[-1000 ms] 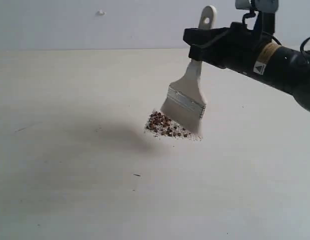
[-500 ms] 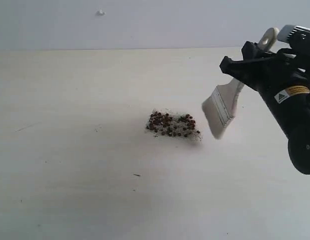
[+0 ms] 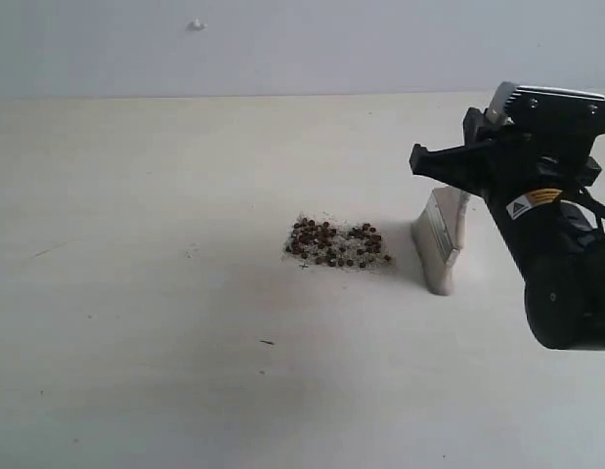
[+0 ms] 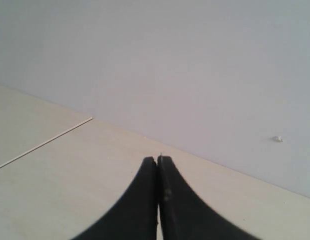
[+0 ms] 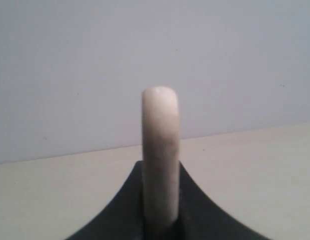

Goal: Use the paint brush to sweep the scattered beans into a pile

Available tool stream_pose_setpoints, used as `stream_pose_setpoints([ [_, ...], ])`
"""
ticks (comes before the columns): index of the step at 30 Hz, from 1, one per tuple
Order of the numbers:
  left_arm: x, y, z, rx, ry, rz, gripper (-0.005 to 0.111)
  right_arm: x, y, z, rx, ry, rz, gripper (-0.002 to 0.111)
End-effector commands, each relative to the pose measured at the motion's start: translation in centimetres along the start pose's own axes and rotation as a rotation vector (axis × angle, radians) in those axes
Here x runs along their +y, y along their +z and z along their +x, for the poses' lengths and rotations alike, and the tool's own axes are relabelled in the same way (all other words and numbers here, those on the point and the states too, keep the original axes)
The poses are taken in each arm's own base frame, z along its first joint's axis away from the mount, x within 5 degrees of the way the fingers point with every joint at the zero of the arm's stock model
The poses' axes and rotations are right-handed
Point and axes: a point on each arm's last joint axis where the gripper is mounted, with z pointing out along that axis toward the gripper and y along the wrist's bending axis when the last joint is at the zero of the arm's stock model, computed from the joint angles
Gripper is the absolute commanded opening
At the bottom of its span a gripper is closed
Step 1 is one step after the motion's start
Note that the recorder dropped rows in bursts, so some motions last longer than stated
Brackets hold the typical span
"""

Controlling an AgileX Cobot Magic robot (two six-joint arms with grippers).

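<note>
The left gripper (image 4: 158, 161) appears only in its own wrist view. Its two black fingers are pressed together with nothing between them, above the pale bench (image 4: 54, 170), and a light grey wall (image 4: 185, 65) rises beyond the bench's far edge. It does not appear in the exterior view.

In the exterior view, the left half of the bench carries only a faint scratch (image 3: 43, 252) toward the left edge and a small dark speck (image 3: 268, 342) nearer the front edge. A tiny white bump (image 3: 196, 24) sits on the wall.

A little right of the bench's middle, about halfway between the far and front edges, the beans (image 3: 322, 234) lie gathered in one compact pile (image 3: 339, 246). They are reddish-brown, with whitish crumbs mixed in.

Just right of the pile, with a narrow strip of bare bench between them, the paint brush (image 3: 439, 239) stands nearly upright and is seen almost edge-on. Its cream bristles (image 3: 439, 276) point down and their tips appear to touch the bench.

The right gripper (image 3: 451, 168) is clamped on the brush's wooden handle (image 5: 160, 135) from the side, toward the right edge. The handle's rounded end sticks out past the fingers.
</note>
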Motion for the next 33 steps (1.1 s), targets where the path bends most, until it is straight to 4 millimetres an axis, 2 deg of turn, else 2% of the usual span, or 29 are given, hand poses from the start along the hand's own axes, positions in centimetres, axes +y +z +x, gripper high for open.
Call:
stream_pose_setpoints([
  [1, 0.0, -0.1, 0.0, -0.003, -0.004, -0.002, 0.0, 0.4, 0.3, 1.0, 0.047, 0.041, -0.03, 0.0],
  [10, 0.0, -0.1, 0.0, -0.003, -0.004, -0.002, 0.0, 1.0, 1.5, 1.5, 0.044, 0.148, -0.041, 0.0],
  [18, 0.0, -0.1, 0.0, -0.003, -0.004, -0.002, 0.0, 1.0, 1.5, 1.4, 0.045, 0.234, -0.044, 0.0],
  [27, 0.0, -0.1, 0.0, -0.003, -0.004, -0.002, 0.0, 0.7, 1.5, 1.4, 0.039, 0.207, -0.011, 0.0],
  [33, 0.0, -0.1, 0.0, -0.003, -0.004, -0.002, 0.0, 0.6, 1.4, 0.3, 0.004, 0.171, 0.01, 0.0],
])
